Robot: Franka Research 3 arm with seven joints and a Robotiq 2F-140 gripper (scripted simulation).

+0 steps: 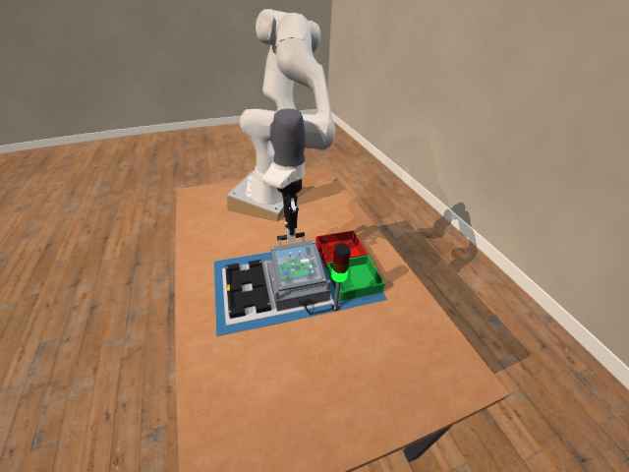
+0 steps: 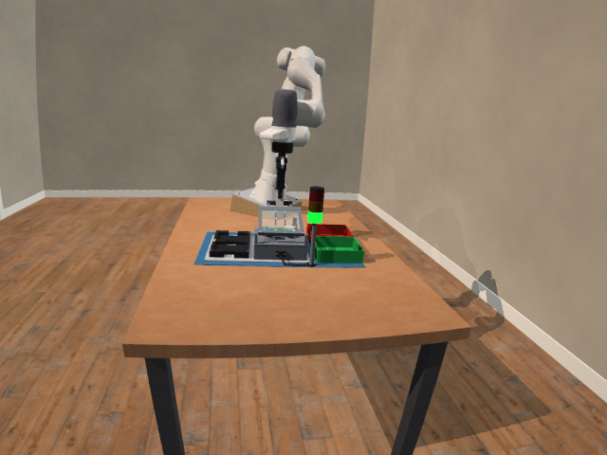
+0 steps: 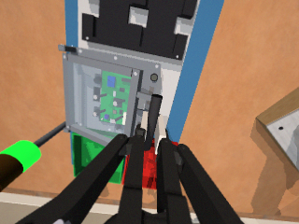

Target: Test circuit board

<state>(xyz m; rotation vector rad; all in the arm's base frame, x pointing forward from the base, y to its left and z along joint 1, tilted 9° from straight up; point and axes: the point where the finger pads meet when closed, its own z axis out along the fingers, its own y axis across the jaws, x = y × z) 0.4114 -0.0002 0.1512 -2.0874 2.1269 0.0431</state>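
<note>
The green circuit board [image 1: 298, 267] [image 3: 114, 95] lies face up in the tester [image 1: 300, 299] [image 2: 279, 250], under the see-through lid [image 1: 274, 264] [image 2: 259, 217] [image 3: 75, 93]. The lid is tilted up on its hinge, partly open. My gripper [image 1: 291, 232] [image 2: 280, 198] [image 3: 150, 119] is shut on the lid's black handle [image 3: 154, 107] at the lid's raised far edge. The signal tower [image 1: 338, 274] [image 2: 315, 215] [image 3: 21, 156] beside the tester glows green. The green bin [image 1: 366, 284] [image 2: 338, 252] [image 3: 86, 156] and the red bin [image 1: 335, 236] [image 2: 333, 228] [image 3: 147, 168] stand to the tester's right.
The black tray [image 1: 246, 294] [image 2: 228, 243] [image 3: 135, 28] lies left of the tester with both pockets empty. All stand on a blue mat [image 1: 223, 324] [image 2: 206, 257] [image 3: 196, 61]. The arm's base plinth [image 1: 249, 206] [image 3: 280, 126] stands behind.
</note>
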